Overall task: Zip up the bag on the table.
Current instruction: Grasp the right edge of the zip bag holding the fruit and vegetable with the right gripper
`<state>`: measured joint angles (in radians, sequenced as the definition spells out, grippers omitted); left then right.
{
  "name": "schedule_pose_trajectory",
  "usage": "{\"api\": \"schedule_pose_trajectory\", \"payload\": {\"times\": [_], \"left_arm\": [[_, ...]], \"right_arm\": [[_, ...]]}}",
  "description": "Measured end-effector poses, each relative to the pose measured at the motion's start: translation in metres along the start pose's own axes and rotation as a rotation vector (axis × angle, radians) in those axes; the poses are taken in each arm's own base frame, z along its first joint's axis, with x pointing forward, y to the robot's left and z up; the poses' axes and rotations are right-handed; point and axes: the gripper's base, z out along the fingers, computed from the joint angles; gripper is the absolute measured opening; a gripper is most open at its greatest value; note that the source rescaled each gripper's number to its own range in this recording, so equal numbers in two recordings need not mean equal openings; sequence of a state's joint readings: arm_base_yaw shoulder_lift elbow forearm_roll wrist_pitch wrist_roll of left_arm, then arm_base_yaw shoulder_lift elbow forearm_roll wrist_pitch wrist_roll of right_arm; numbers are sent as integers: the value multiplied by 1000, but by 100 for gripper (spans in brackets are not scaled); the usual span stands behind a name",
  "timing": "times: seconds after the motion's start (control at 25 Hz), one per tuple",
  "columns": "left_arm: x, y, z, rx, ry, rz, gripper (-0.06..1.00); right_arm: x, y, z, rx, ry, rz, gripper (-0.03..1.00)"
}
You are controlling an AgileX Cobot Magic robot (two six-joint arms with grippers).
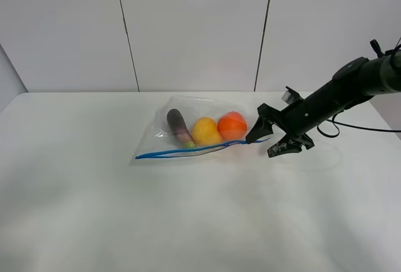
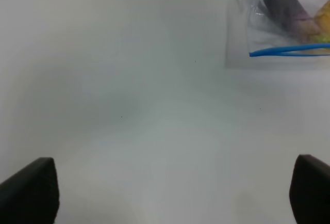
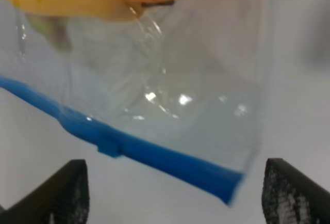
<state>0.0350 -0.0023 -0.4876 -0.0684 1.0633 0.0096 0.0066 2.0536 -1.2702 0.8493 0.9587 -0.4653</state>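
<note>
While the bag [image 1: 199,128] lies on the table [image 1: 125,209], the right gripper [image 1: 270,140] hovers wide open at the end of its blue zipper strip [image 3: 154,154]. Left gripper [image 2: 170,193] likewise spread, empty.

White wall panels [image 1: 194,27] at back, 2 dark seams [image 1: 126,31].

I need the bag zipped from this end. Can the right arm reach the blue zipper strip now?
Probably yes: the open right gripper faces the strip at its end, with nothing between them.
</note>
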Motion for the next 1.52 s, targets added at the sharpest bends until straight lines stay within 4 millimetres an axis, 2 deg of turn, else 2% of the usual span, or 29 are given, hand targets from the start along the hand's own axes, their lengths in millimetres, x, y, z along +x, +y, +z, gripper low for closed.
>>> {"api": "schedule_pose_trajectory", "payload": {"times": [0.24,0.4,0.52,0.68,0.8,1.0,1.36,1.52], "left_arm": [[0,0,0,0,0,0,100],[0,0,0,0,0,0,100],[0,0,0,0,0,0,100],[0,0,0,0,0,0,100],[0,0,0,0,0,0,100],[0,0,0,0,0,0,100],[0,0,0,0,0,0,100],[0,0,0,0,0,0,100]], "right_arm": [[-5,-23,-31,-78,-47,89,76],[-7,-24,-36,-134,-61,105,76],[-6,-20,-32,-154,-47,101,75],[-4,-17,-10,-166,12,96,73],[-4,-16,-7,-173,12,86,71],[-5,-20,-9,-172,2,94,58],[-6,-20,-9,-168,-8,96,28],[-7,-20,-9,-164,-14,95,21]]}}
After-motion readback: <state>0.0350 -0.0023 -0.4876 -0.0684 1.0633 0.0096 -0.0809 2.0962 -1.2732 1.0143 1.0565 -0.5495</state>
